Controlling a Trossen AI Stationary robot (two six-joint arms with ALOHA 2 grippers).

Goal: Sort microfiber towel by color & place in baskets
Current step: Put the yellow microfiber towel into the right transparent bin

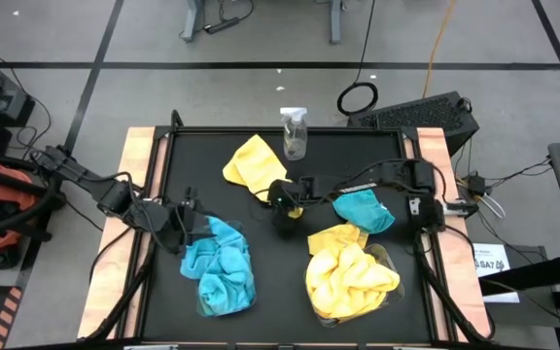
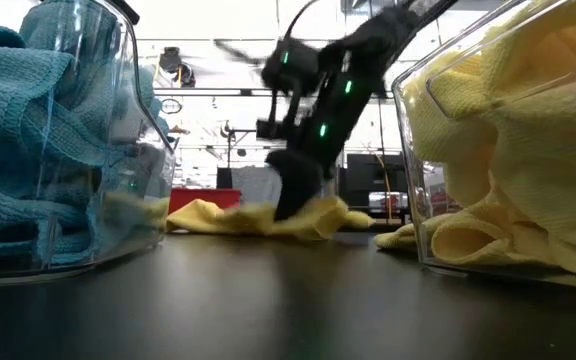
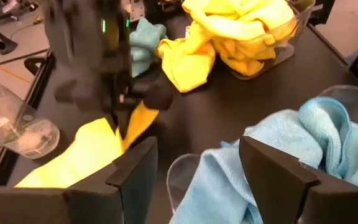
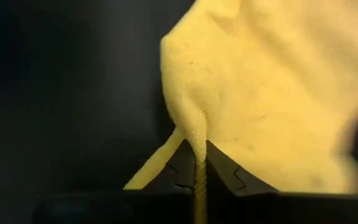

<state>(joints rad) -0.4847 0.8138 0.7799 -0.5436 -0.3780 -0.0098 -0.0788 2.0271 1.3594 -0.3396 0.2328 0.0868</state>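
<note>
A loose yellow towel (image 1: 251, 163) lies spread on the black table near its far middle. My right gripper (image 1: 286, 202) reaches in from the right and is shut on the towel's near edge. A turquoise towel (image 1: 364, 210) lies flat under the right arm. Another yellow towel (image 1: 336, 236) rests against the tub of yellow towels (image 1: 353, 280) at near right. The tub of turquoise towels (image 1: 220, 270) stands at near left. My left gripper (image 3: 201, 177) hovers open at that tub's far left side, touching nothing. My right gripper pinches a raised fold at the yellow towel's near edge (image 4: 197, 146) between its two shut fingers. The fingers come from above, pointing down (image 2: 293, 200). The rest of the towel (image 2: 223, 218) lies slack on the table beyond the fingers.
A small clear spray bottle (image 1: 295, 132) stands at the table's far edge, just right of the loose yellow towel. Raised wooden rails (image 1: 136, 185) line the table's left and right sides. Bare black table (image 1: 278, 277) lies between the two tubs.
</note>
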